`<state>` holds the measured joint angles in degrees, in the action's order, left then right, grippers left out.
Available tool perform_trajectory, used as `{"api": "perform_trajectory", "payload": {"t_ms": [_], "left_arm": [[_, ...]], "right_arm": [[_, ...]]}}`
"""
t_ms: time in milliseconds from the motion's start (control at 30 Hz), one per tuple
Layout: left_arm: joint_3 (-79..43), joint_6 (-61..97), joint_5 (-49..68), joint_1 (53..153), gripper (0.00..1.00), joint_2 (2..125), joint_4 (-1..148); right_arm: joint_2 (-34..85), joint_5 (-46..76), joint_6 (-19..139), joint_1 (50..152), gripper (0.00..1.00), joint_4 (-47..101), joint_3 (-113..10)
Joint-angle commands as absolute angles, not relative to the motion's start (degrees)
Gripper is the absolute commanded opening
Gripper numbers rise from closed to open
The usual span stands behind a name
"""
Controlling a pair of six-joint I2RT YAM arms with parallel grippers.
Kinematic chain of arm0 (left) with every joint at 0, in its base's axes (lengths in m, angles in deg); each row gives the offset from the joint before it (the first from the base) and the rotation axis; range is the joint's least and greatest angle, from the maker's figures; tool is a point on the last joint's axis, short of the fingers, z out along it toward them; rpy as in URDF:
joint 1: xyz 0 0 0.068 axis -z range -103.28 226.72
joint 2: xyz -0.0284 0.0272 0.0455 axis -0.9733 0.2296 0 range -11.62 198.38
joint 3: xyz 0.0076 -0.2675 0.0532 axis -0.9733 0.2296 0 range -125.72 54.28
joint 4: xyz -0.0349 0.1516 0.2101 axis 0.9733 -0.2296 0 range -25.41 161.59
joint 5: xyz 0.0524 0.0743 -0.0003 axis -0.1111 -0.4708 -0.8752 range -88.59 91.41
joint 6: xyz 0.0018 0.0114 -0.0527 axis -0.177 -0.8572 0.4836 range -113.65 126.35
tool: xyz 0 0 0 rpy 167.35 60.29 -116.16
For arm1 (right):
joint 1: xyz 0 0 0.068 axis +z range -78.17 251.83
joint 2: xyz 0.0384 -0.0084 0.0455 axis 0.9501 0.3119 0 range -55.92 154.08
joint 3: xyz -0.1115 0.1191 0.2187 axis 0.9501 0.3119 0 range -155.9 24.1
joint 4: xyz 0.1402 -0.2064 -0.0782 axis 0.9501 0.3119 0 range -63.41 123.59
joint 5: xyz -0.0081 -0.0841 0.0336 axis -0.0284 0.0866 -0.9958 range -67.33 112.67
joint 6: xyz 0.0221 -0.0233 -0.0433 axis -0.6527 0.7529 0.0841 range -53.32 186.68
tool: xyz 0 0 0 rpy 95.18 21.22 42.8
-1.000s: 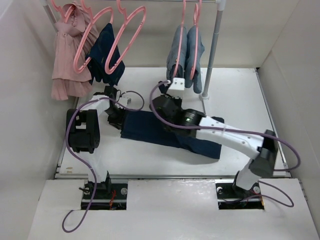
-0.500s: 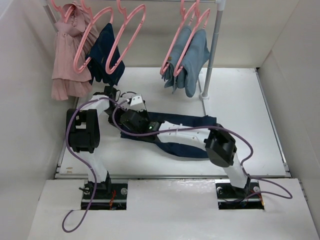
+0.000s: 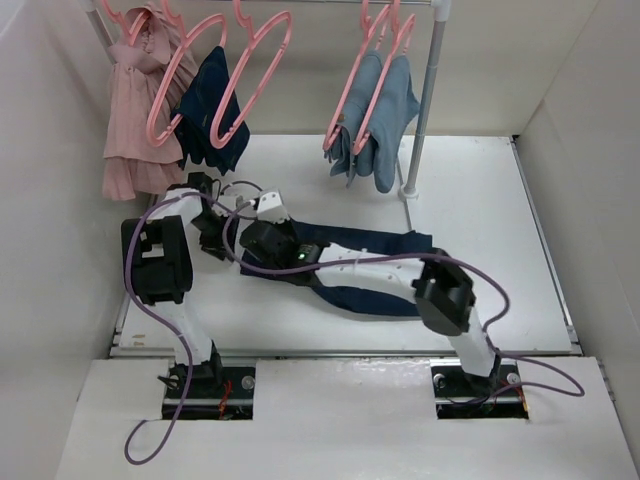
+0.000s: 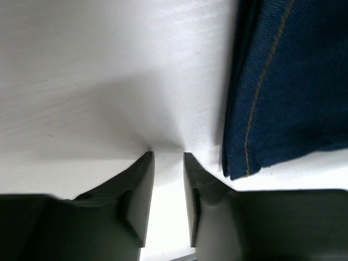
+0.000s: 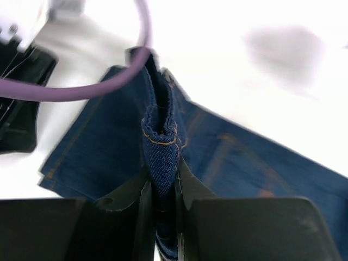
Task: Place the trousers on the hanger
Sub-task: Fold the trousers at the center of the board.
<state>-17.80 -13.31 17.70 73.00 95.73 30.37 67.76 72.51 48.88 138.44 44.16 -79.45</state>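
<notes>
- Trousers [image 3: 375, 300] are spread on the white table [image 3: 500, 220], running from centre-left to right of centre in the top view.
- right gripper [image 5: 161, 187] is pinched tight on a bunched fold of the denim at its left end, with orange stitching showing just above the fingers.
- left gripper [image 4: 168, 157] has only a narrow gap with nothing in it, tips at bare table just beside the trousers' edge.
- empty pink hanger [image 3: 286, 30] hangs at upper left, well apart from the trousers.
</notes>
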Motion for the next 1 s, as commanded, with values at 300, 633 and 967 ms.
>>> {"api": "perform_trajectory", "payload": {"t_ms": [300,633,967], "left_arm": [[-24.72,-16.07,26.10,75.75,0.52,94.19,23.26],[-23.78,-15.45,25.67,75.14,0.62,91.82,22.89],[-14.72,-11.06,10.99,83.05,0.64,100.44,32.47]], "right_arm": [[31.10,75.74,50.77,138.62,0.00,37.23,-59.32],[31.00,78.56,49.20,139.15,0.00,41.45,-59.05],[26.35,84.01,47.00,139.15,0.00,45.58,-58.52]]}}
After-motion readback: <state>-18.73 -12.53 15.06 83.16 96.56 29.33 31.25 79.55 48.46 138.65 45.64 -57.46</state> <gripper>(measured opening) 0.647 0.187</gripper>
